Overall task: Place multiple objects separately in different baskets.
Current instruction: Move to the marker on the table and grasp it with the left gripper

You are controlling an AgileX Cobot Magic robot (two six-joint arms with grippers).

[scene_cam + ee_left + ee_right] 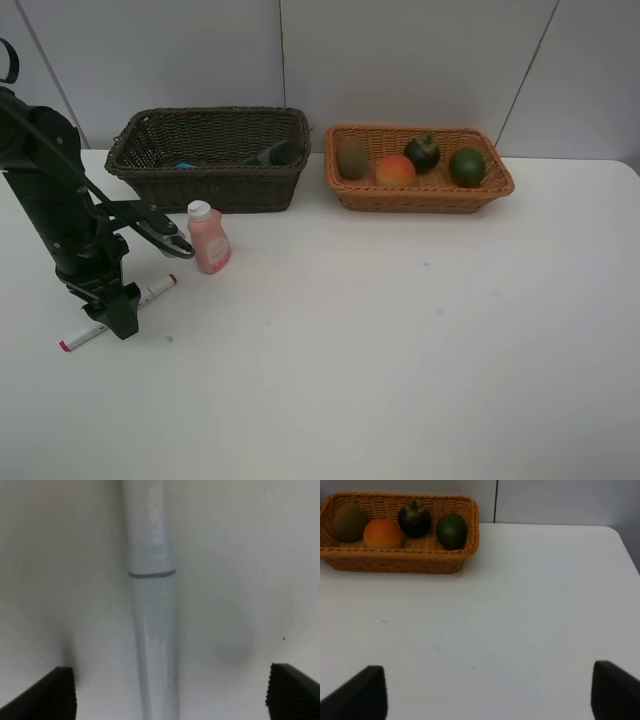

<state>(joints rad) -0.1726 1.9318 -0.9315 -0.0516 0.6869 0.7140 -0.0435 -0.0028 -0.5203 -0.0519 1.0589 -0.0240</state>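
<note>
A white red-ended marker [155, 290] lies on the white table at the front left. My left gripper [118, 312] is down over its middle, open, with a finger on either side. In the left wrist view the marker [152, 605] runs between the spread fingertips [55, 695]. A pink white-capped bottle [209, 238] stands just right of that arm. The dark brown basket [215, 190] holds a dark pump bottle [275, 153]. The light tan basket [420, 197] holds a kiwi [351, 158], peach [395, 171], mangosteen [422, 152] and green fruit [467, 166]. My right gripper [490, 695] is open over bare table.
Both baskets stand side by side along the back wall. In the right wrist view the tan basket [395, 562] lies off to one side, ahead of the gripper. The table's back edge [632, 170] runs close to that basket.
</note>
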